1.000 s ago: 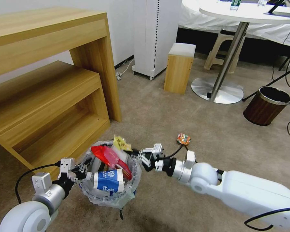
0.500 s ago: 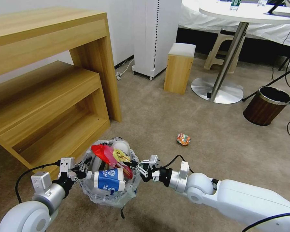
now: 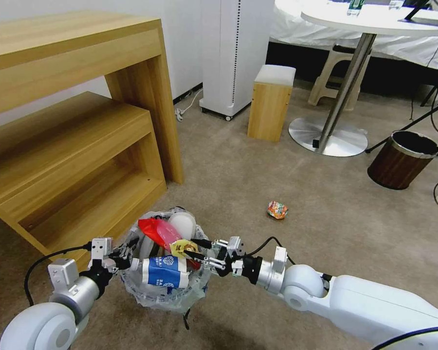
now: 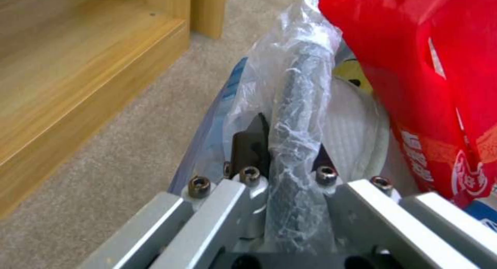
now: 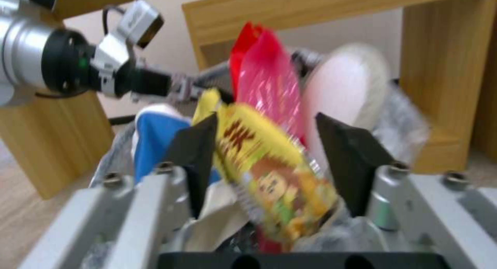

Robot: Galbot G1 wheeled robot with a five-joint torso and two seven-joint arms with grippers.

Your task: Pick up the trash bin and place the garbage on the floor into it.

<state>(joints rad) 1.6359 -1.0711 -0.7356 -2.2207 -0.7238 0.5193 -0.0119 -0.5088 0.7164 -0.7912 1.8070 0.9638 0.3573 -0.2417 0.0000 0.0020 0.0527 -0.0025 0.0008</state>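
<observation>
The trash bin [image 3: 199, 284], black with a clear bag, hangs just above the carpet. My left gripper [image 3: 125, 256] is shut on its bag-covered rim [image 4: 299, 117]. Inside sit a red wrapper [image 3: 156, 230], a blue-white carton [image 3: 165, 272], a white slipper [image 3: 183, 222] and a yellow wrapper [image 3: 182, 247]. My right gripper [image 3: 203, 253] is open at the bin's right rim, its fingers [image 5: 195, 152] standing apart on either side of the yellow wrapper [image 5: 264, 164]. A crumpled orange wrapper [image 3: 277, 210] lies on the carpet to the right, beyond the bin.
A wooden shelf unit [image 3: 78, 126] stands close on the left of the bin. Farther back are a small wooden stool [image 3: 271, 102], a round table's metal base [image 3: 328, 136] and a brown wood-look bin [image 3: 404, 159]. Cables trail at the right edge.
My right gripper has come down and in toward the bin's rim. The yellow wrapper has come down with it from above the rim into the bin. The left gripper and bin have stayed put.
</observation>
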